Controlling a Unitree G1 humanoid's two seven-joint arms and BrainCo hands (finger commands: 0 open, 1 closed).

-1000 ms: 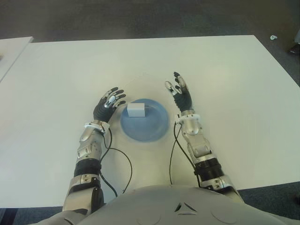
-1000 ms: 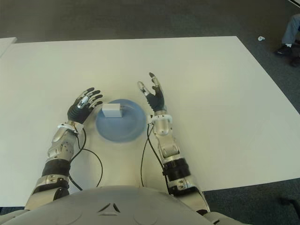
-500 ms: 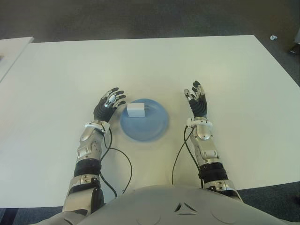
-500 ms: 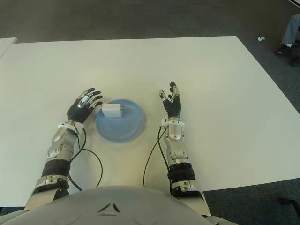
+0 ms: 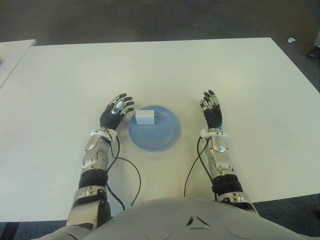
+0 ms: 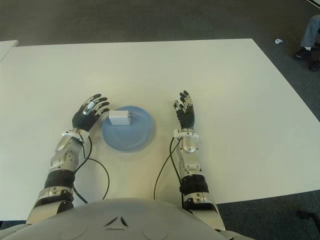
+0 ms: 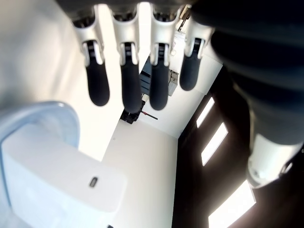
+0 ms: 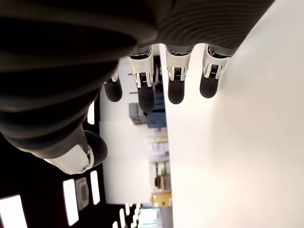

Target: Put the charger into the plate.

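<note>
Small white box-shaped charger (image 5: 145, 118) is lying inside the round blue plate (image 5: 160, 137), on white table (image 5: 250, 70). Left hand (image 5: 114, 112) and right hand (image 5: 212, 112) are flanking the plate, fingers spread, gripping nothing.

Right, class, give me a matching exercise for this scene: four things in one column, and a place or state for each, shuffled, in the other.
Things:
1. charger
2. plate
3. left hand
4. right hand

Places or states:
A. open, on the plate's right, well apart from it
B. blue, on the white table
C. lying in the plate
D. open, close beside the charger

Pairs: 1-C, 2-B, 3-D, 4-A
</note>
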